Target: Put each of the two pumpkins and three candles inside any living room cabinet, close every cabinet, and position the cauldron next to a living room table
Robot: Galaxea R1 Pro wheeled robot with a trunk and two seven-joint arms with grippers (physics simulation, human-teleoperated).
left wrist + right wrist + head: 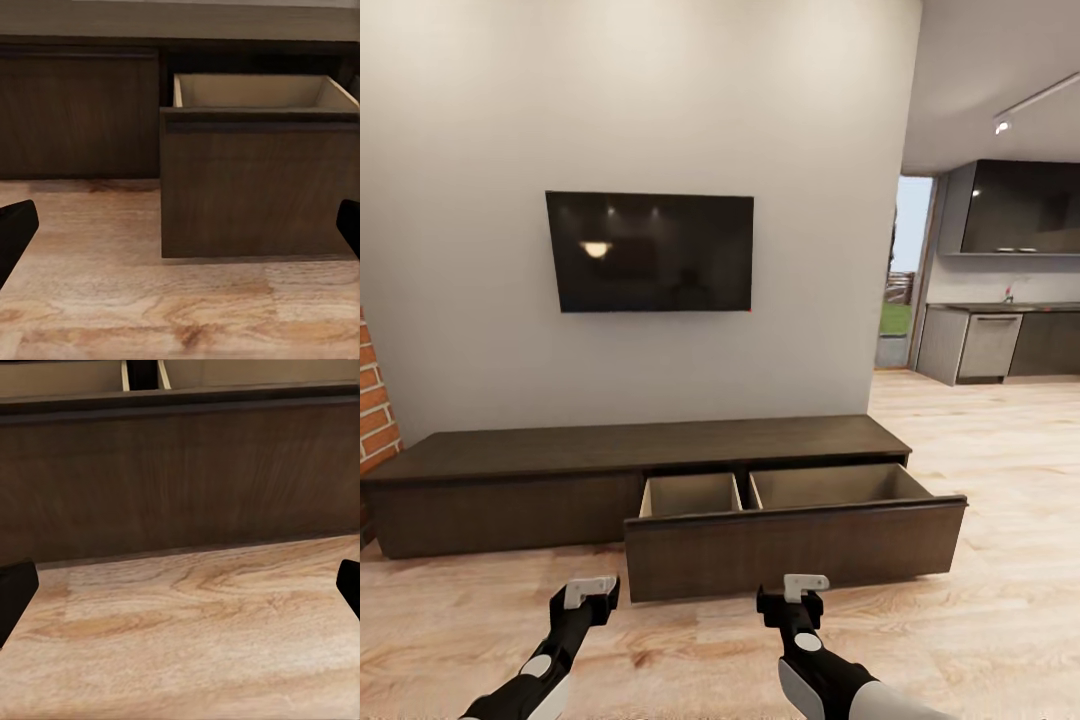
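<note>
The long dark brown cabinet point(660, 440) stands against the wall under a television. Its right drawer point(795, 545) is pulled out toward me, and its two pale compartments point(690, 493) look empty. The left front point(500, 515) is shut. My left gripper point(592, 592) hovers over the floor before the drawer's left corner point(225, 187), open and holding nothing. My right gripper point(803, 590) hangs just short of the drawer front point(180, 480), also open and holding nothing. The pumpkins, candles, cauldron and table are out of view.
A black television point(650, 252) hangs on the grey wall. A brick pillar point(375, 400) stands at the far left. To the right, light wood floor point(1000, 440) runs toward a kitchen with dark cupboards point(1000, 340).
</note>
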